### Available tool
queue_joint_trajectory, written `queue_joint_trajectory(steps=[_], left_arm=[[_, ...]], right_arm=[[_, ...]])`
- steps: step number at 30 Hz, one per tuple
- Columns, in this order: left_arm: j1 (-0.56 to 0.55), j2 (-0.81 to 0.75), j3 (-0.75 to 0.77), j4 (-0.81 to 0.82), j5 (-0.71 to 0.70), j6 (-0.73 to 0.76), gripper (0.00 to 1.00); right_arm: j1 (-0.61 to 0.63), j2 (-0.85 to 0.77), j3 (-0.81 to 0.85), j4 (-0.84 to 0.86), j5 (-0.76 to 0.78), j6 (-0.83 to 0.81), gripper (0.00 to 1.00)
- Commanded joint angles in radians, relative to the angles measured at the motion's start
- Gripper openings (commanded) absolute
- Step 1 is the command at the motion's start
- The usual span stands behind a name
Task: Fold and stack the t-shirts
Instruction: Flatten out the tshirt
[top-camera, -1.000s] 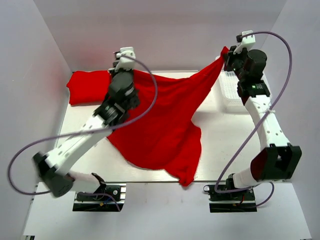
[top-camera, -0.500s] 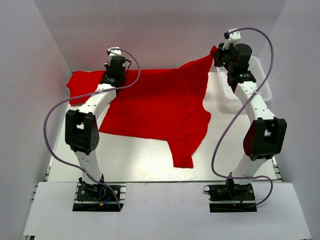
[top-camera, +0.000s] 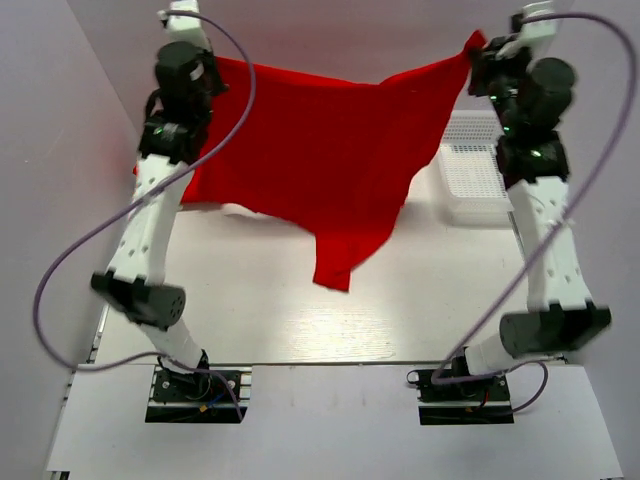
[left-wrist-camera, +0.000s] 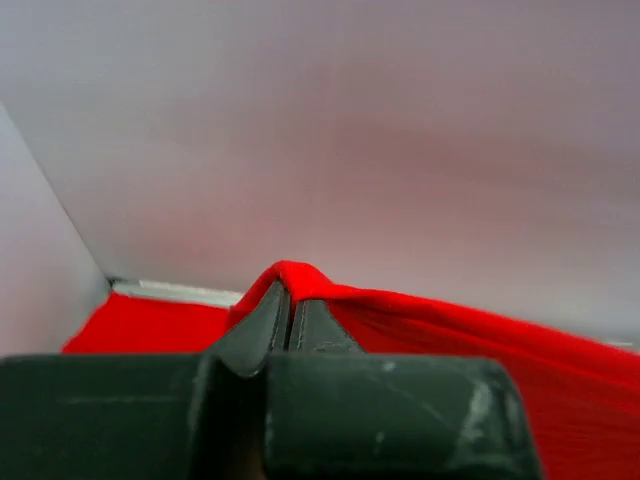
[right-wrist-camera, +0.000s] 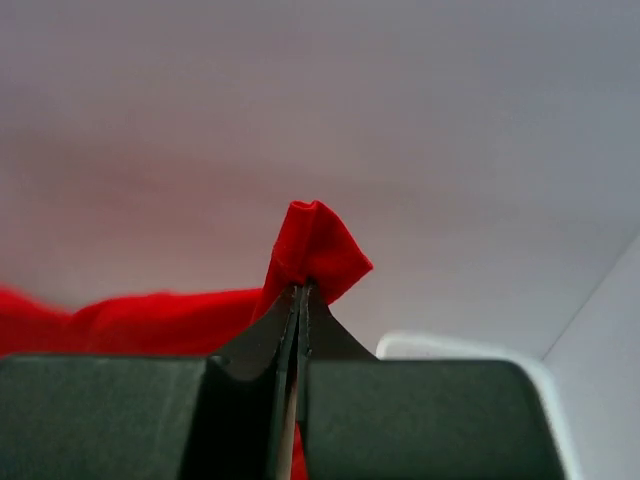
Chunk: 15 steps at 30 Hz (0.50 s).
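Tabletop (top-camera: 400, 310) lay below my two arms, both up high. My left gripper (left-wrist-camera: 291, 300) was clamped on one corner of a red t-shirt (top-camera: 340, 150), and my right gripper (right-wrist-camera: 303, 292) pinched another. The cloth hung spread between them above the table. Farther off: one white basket (top-camera: 475, 190) at right, and a second t-shirt (left-wrist-camera: 150, 325) at far left, mostly hidden.

- table (top-camera: 300, 320): white surface, walled on three sides.
- white mesh basket (top-camera: 478, 180): stands at the far right.
- red t-shirt (left-wrist-camera: 140, 325): lies at the far left, partly hidden.
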Motion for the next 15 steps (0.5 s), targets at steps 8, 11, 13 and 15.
queue_joint_trajectory(steps=[8,11,13,15], left_arm=[[-0.004,-0.489,0.021,-0.103,0.347,0.046,0.00],[-0.004,-0.500,0.121,-0.168,0.418,0.013,0.00],[0.006,-0.549,0.121,-0.154,0.429,-0.004,0.00],[0.006,-0.581,0.121,-0.142,0.452,-0.004,0.00]], right_arm=[[-0.008,-0.426,0.189,-0.107,0.040,-0.036,0.00],[-0.008,-0.492,0.247,-0.139,0.046,-0.047,0.00],[-0.010,-0.517,0.264,-0.131,0.048,-0.050,0.00],[-0.007,-0.549,0.284,-0.110,0.085,-0.057,0.00]])
